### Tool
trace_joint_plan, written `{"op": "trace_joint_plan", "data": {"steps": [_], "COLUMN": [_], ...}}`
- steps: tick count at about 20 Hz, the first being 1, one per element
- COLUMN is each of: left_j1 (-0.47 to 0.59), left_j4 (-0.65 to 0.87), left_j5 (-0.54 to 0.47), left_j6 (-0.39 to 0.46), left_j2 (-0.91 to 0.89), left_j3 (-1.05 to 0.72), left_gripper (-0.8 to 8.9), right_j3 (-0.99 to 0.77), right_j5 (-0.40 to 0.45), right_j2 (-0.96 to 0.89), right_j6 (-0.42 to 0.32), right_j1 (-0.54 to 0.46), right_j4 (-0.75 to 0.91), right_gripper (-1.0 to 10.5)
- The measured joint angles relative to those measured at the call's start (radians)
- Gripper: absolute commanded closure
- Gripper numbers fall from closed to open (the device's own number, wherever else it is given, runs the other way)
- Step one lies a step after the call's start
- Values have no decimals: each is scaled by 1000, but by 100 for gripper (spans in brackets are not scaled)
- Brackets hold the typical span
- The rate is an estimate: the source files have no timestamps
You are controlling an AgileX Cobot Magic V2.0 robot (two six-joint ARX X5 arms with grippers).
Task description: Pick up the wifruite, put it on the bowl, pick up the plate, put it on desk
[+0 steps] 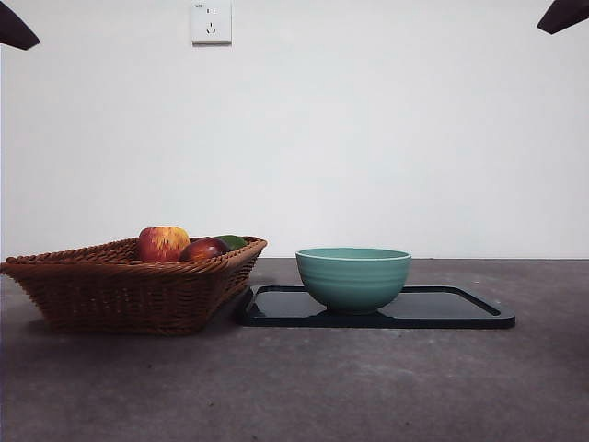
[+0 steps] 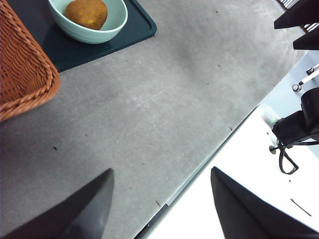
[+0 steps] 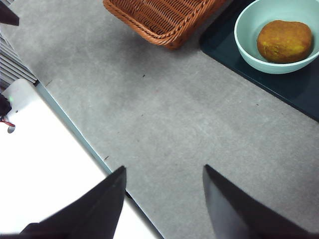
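The wifruite [image 2: 86, 13] [image 3: 284, 41], a dull yellowish-brown oval, lies inside the teal bowl [image 1: 353, 276] [image 2: 113, 27] [image 3: 245, 31]; the front view hides it behind the bowl's wall. The bowl stands on the plate [image 1: 456, 309] [image 2: 135, 31] [image 3: 299, 87], a flat dark rectangular tray on the desk [image 1: 294, 387]. My left gripper [image 2: 162, 191] hangs open and empty over the desk's near edge, well away from the bowl. My right gripper [image 3: 164, 191] is open and empty too, above bare desk near the edge. Both arms show only as black tips at the front view's top corners.
A brown wicker basket [image 1: 120, 285] [image 2: 22, 74] [image 3: 159, 17] stands left of the plate, almost touching it. It holds a red-yellow apple [image 1: 163, 243], a dark red fruit [image 1: 203, 249] and something green [image 1: 234, 241]. A wall socket [image 1: 211, 22] sits high on the white wall.
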Motion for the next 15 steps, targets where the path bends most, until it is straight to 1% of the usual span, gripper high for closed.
{"op": "trace_joint_plan", "data": {"steps": [11,15], "left_j1": [0,0], "left_j4": [0,64], "left_j5": [0,0], "left_j6": [0,0], "left_j2": [0,15], "left_j3": [0,0], "left_gripper": [504,501], "right_j3": [0,0], "right_j5": [0,0], "right_j2": [0,0], "right_j6": [0,0], "right_j1": [0,0], "right_j4": [0,0], "right_gripper": [702,702]}}
